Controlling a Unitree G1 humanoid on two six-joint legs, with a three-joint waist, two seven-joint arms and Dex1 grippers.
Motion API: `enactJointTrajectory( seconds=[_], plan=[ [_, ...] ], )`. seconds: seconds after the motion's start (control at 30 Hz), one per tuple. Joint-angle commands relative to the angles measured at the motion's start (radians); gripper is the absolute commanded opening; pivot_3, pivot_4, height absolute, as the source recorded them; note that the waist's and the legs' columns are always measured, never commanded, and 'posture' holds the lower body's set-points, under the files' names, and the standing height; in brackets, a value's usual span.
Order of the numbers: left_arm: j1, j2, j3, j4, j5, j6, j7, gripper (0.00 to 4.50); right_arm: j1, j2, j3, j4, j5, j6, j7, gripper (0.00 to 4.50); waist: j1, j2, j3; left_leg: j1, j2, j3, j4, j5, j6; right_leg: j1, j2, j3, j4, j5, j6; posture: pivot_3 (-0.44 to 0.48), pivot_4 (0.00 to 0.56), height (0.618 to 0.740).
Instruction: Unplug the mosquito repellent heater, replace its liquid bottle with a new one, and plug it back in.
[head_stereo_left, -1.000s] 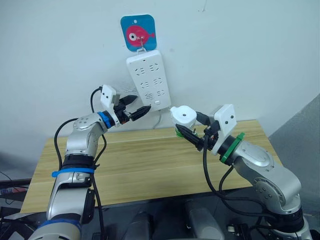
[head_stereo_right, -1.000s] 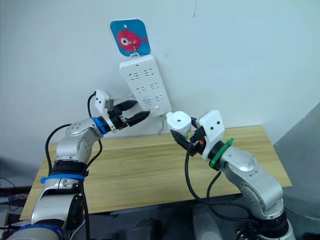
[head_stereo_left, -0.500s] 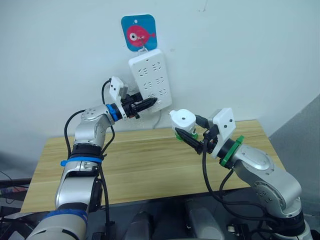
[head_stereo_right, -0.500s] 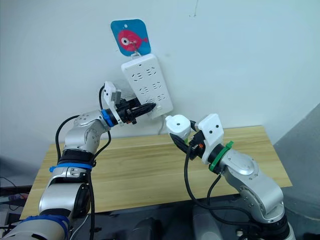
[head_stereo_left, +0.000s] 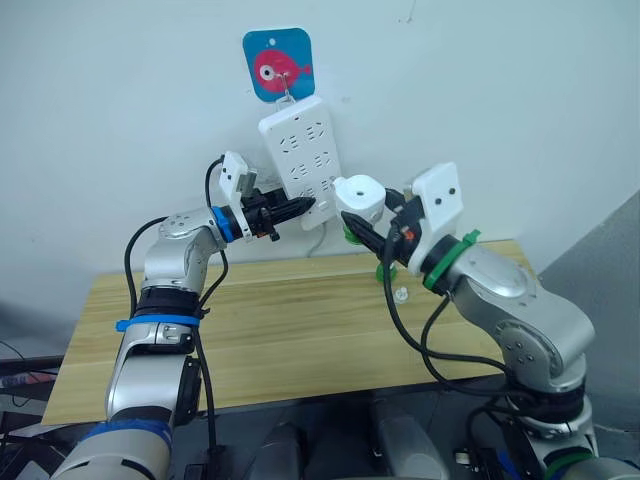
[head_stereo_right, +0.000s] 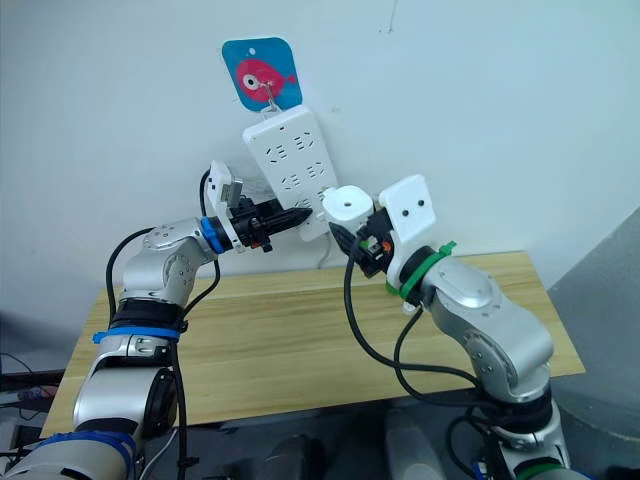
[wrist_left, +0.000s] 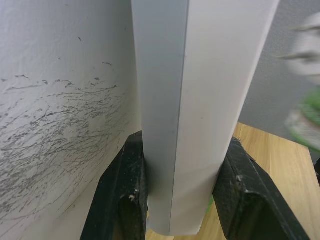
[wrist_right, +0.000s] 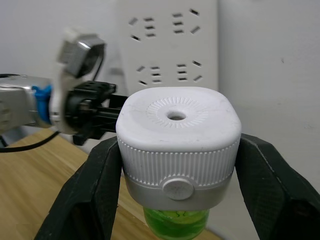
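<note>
Right gripper (head_stereo_left: 372, 226) clamps the mosquito repellent heater (head_stereo_left: 360, 194) between its two black fingers (wrist_right: 92, 185), one on each side of the ribbed white body, and holds it up in the air just beside the lower right edge of the power strip (head_stereo_left: 300, 152), above the back of the wooden table (head_stereo_left: 290, 320). Going by size, the table spans the bottom of the scene, and above it the long white strip hangs on the wall from a hook on a blue plaque with a pink fish (head_stereo_left: 276, 64); its long axis runs up and down with a slight tilt. The left gripper (head_stereo_left: 296, 208) is closed on the strip's lower end, pinching its thin edge between both fingers (wrist_left: 119, 195). The heater stands roughly upright: its rounded cap with the small centre hole faces up and toward the camera, and a green liquid bottle (wrist_right: 175, 223) hangs from its underside. Its prongs can be seen, blurred, in the left wrist view. A tiny white item (head_stereo_left: 400, 294) lies on the table below the right arm.
</note>
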Motion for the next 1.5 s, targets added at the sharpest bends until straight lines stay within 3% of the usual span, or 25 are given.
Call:
enactJointTrajectory(
  seconds=[0.03,0.47,1.07,1.5],
  plan=[
    [0.002,0.004,-0.011,-0.044,0.002,0.006,-0.011,1.32,-0.074,0.022,-0.01,-0.002,-0.003,0.063,-0.027,2.92,0.0,0.0,0.0,-0.001,0.0,0.0,0.0,0.0,0.0,-0.002,0.0,0.0,0.0,0.0,0.0,-0.199,0.164,0.74],
    [0.009,0.0,-0.015,-0.042,0.008,-0.011,-0.015,1.32,-0.13,0.083,0.01,0.042,-0.039,0.134,-0.06,2.92,-0.001,0.0,0.0,-0.003,-0.001,0.0,0.0,0.0,0.0,-0.003,-0.002,0.0,0.001,0.0,0.0,-0.198,0.162,0.74],
    [0.021,-0.005,-0.021,-0.045,0.006,-0.016,-0.026,1.32,-0.124,0.129,0.059,0.101,-0.15,0.041,-0.08,2.92,-0.006,0.0,0.0,-0.003,-0.001,0.001,0.0,0.0,0.0,-0.004,-0.002,0.0,0.002,0.0,0.0,-0.201,0.159,0.74],
    [0.04,-0.016,-0.028,-0.071,-0.007,0.006,-0.046,1.32,-0.141,0.204,0.123,0.29,-0.243,-0.116,-0.075,2.92,-0.022,-0.001,-0.004,0.0,0.0,0.001,0.0,0.0,0.0,-0.003,-0.002,0.0,0.003,0.0,0.0,-0.202,0.159,0.74]
  ],
)
